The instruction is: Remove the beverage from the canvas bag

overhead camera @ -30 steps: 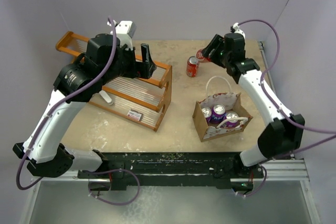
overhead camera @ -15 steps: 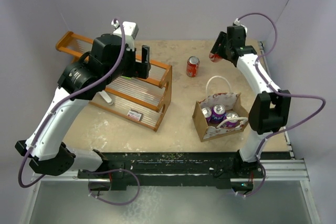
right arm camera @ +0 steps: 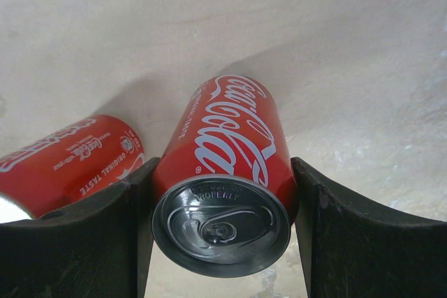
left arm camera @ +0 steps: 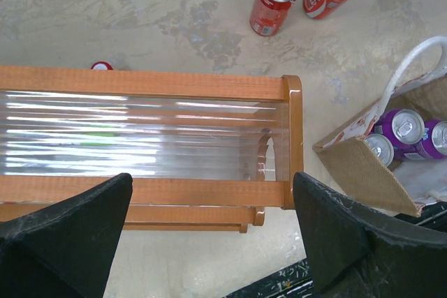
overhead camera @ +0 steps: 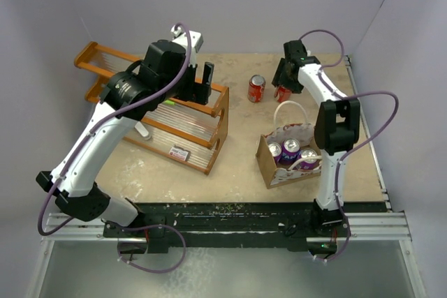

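Note:
The canvas bag (overhead camera: 278, 166) stands at the front right with white loop handles and three purple cans (overhead camera: 290, 150) upright inside; it also shows in the left wrist view (left arm camera: 360, 165). My right gripper (overhead camera: 283, 90) is shut on a red cola can (overhead camera: 282, 95) at the back of the table, low over the surface, next to a second red can (overhead camera: 257, 88) that stands upright. In the right wrist view my gripper (right arm camera: 220, 197) clamps the can (right arm camera: 230, 144), with the other can (right arm camera: 63, 162) to its left. My left gripper (left arm camera: 209, 242) is open and empty above the wooden rack.
A wooden rack with clear ribbed shelves (overhead camera: 178, 120) fills the left half of the table, seen close in the left wrist view (left arm camera: 174, 88). A white object (overhead camera: 142, 129) and a small card (overhead camera: 180, 152) lie on it. The table's right edge (overhead camera: 367, 130) is near the bag.
My right gripper has lowered the red can at the back of the table, beside the standing red can. My left gripper has shifted right over the rack.

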